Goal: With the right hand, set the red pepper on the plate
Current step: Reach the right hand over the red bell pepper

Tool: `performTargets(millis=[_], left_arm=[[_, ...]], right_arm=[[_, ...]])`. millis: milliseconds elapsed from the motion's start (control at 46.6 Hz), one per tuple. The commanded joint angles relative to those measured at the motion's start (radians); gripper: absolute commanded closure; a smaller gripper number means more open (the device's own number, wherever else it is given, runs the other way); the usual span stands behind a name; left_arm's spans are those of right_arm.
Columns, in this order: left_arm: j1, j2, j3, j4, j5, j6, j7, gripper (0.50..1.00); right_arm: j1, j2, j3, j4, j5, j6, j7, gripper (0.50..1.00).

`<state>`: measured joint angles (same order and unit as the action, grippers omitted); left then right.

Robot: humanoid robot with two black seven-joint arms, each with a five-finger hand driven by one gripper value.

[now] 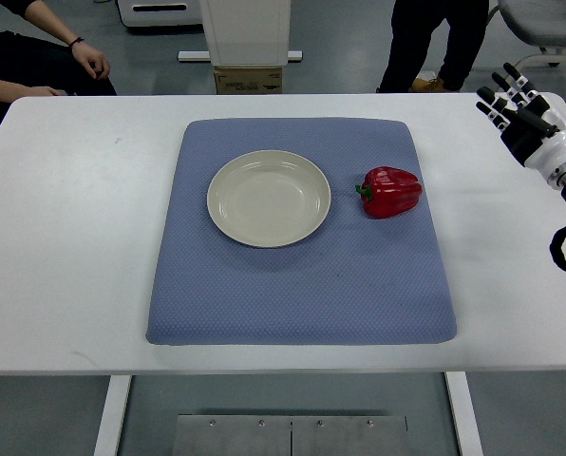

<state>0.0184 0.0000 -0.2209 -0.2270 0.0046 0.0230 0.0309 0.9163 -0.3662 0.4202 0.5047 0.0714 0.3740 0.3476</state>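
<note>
A glossy red pepper [391, 192] with a green stem lies on its side on the blue mat [302, 285], just right of a round cream plate [269, 198] that holds nothing. My right hand [507, 99] hovers over the table's far right edge, well to the right of the pepper. Its fingers [522, 84] are spread and hold nothing. The left arm does not show.
The mat lies on a white table [74, 237]. A seated person's hands [91, 61] rest by the far left corner. Another person's legs [433, 43] stand behind the table. A cardboard box [249, 79] sits behind the far edge.
</note>
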Motion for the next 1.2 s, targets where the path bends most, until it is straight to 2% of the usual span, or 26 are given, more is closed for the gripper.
performTargets(millis=[0, 86, 214, 322, 450, 601, 794, 944, 1180], left_arm=[[0.000, 0.000, 0.000, 0.000, 0.000, 0.000, 0.000, 0.500], [0.000, 0.000, 0.000, 0.000, 0.000, 0.000, 0.000, 0.500], [0.000, 0.000, 0.000, 0.000, 0.000, 0.000, 0.000, 0.500], [0.000, 0.000, 0.000, 0.000, 0.000, 0.000, 0.000, 0.500], [0.000, 0.000, 0.000, 0.000, 0.000, 0.000, 0.000, 0.500], [0.001, 0.000, 0.000, 0.000, 0.000, 0.000, 0.000, 0.500], [0.000, 0.000, 0.000, 0.000, 0.000, 0.000, 0.000, 0.500], [0.000, 0.000, 0.000, 0.000, 0.000, 0.000, 0.000, 0.500], [0.000, 0.000, 0.000, 0.000, 0.000, 0.000, 0.000, 0.500]], right_arm=[[0.022, -0.007, -0.047, 0.001, -0.090, 0.002, 0.005, 0.576], [0.039, -0.039, -0.073, 0.015, -0.137, 0.019, 0.005, 0.576], [0.099, -0.106, -0.147, 0.098, -0.225, 0.052, 0.011, 0.571], [0.164, -0.145, -0.240, 0.149, -0.321, 0.054, 0.059, 0.553], [0.277, -0.145, -0.424, 0.153, -0.449, 0.054, 0.134, 0.551], [0.389, -0.131, -0.635, 0.155, -0.504, 0.052, 0.168, 0.548], [0.493, -0.024, -0.912, 0.152, -0.552, 0.031, 0.166, 0.548], [0.532, 0.058, -1.086, 0.147, -0.556, -0.072, 0.159, 0.551], [0.552, 0.135, -1.140, 0.130, -0.556, -0.093, 0.116, 0.551]])
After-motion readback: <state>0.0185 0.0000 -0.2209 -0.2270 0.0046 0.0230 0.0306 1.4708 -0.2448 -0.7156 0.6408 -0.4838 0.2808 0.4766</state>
